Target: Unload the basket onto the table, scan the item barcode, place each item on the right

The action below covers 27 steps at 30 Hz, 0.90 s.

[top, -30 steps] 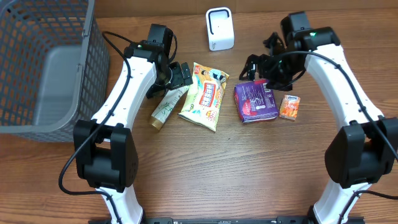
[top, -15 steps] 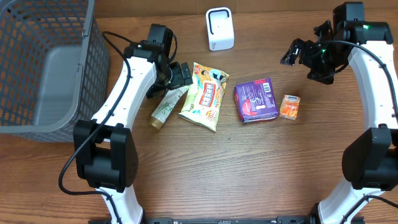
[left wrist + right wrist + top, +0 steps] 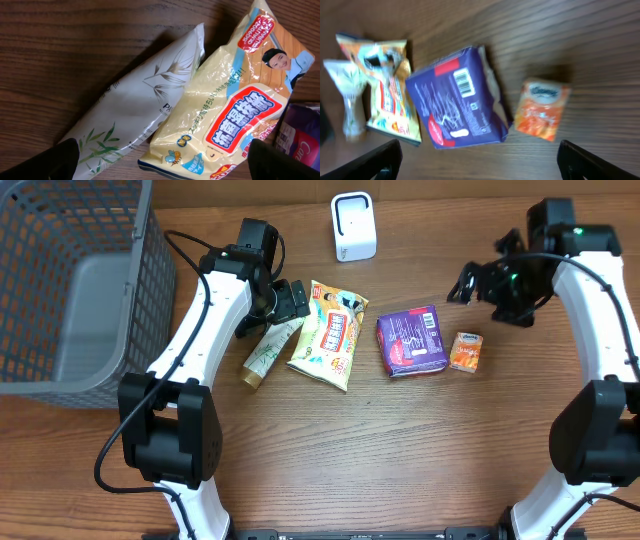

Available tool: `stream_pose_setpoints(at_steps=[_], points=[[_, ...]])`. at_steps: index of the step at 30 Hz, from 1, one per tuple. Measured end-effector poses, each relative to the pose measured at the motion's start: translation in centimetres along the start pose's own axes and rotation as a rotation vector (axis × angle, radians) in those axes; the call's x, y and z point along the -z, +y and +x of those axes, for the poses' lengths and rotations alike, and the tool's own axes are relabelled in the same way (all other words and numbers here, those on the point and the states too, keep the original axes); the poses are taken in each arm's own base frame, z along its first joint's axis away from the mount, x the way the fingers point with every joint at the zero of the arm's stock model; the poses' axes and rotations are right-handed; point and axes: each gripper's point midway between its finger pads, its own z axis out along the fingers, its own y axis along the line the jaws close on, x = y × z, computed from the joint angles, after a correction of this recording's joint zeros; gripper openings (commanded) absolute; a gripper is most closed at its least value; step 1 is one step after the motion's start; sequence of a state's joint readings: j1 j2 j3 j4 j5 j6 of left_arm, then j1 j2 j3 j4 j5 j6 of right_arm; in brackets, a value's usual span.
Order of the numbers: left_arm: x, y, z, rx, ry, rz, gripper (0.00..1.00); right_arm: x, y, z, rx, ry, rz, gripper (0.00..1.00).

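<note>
Several items lie in a row mid-table: a white leaf-print tube (image 3: pixel 268 350), a yellow snack bag (image 3: pixel 330 332), a purple packet (image 3: pixel 411 340) and a small orange tissue pack (image 3: pixel 466 351). The white scanner (image 3: pixel 353 227) stands at the back. My left gripper (image 3: pixel 292 300) hovers open over the tube (image 3: pixel 135 105) and snack bag (image 3: pixel 235 110), holding nothing, both black fingertips (image 3: pixel 62 160) at the frame's bottom. My right gripper (image 3: pixel 470 283) is open and empty, up and right of the purple packet (image 3: pixel 455 100), whose barcode (image 3: pixel 463 82) faces up beside the tissue pack (image 3: pixel 542 110).
A grey wire basket (image 3: pixel 70 280) fills the left back corner of the wooden table (image 3: pixel 380 450). The left arm's cable loops near the basket's wall.
My right gripper moved away from above the purple packet and swung back and right, then drifted slightly left. It stayed open. The left arm and all items have not moved.
</note>
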State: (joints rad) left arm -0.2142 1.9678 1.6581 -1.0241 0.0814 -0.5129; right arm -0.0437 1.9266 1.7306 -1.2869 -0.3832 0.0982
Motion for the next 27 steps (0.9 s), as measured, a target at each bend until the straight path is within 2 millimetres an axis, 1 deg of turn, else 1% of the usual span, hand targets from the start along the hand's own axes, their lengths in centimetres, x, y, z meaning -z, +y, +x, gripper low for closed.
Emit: stream_pose_setpoints(at_steps=[1,3,4,5,7,8,10,14,16,19,21,24,27], points=[[0.0,0.0,0.0,0.000,0.000,0.000,1.00,-0.7,0.2,0.6,0.013,0.021,-0.013,0.97],[0.0,0.0,0.0,0.000,0.000,0.000,1.00,-2.2,1.0,1.8,0.054,0.064,-0.028,0.96],[0.0,0.0,0.0,0.000,0.000,0.000,1.00,-2.8,1.7,2.3,0.083,0.079,-0.029,1.00],[0.0,0.0,0.0,0.000,-0.001,0.000,1.00,-3.6,3.1,3.0,0.140,0.090,-0.013,1.00],[0.0,0.0,0.0,0.000,0.000,0.000,1.00,-5.0,4.6,3.6,0.218,0.079,0.085,1.00],[0.0,0.0,0.0,0.000,-0.001,0.000,1.00,-5.6,5.5,4.2,0.258,0.077,0.143,1.00],[0.0,0.0,0.0,0.000,-0.001,0.000,1.00,-6.6,6.9,5.4,0.335,0.042,0.317,1.00],[0.0,0.0,-0.1,0.000,-0.002,0.001,1.00,-7.2,9.4,7.1,0.429,-0.064,0.520,1.00],[0.0,0.0,-0.1,0.000,-0.002,0.001,1.00,-7.5,10.3,7.4,0.450,-0.111,0.571,0.93],[0.0,0.0,0.0,0.000,-0.002,0.001,1.00,-8.1,10.2,7.0,0.435,-0.159,0.632,0.90],[0.0,0.0,0.0,0.000,-0.002,0.001,1.00,-8.8,9.7,6.5,0.419,-0.176,0.667,0.86],[0.0,0.0,0.0,0.000,-0.002,0.001,1.00,-10.1,9.0,5.9,0.404,-0.190,0.698,0.77],[0.0,0.0,-0.1,0.000,-0.002,0.001,1.00,-10.7,8.9,5.6,0.393,-0.201,0.705,0.76]])
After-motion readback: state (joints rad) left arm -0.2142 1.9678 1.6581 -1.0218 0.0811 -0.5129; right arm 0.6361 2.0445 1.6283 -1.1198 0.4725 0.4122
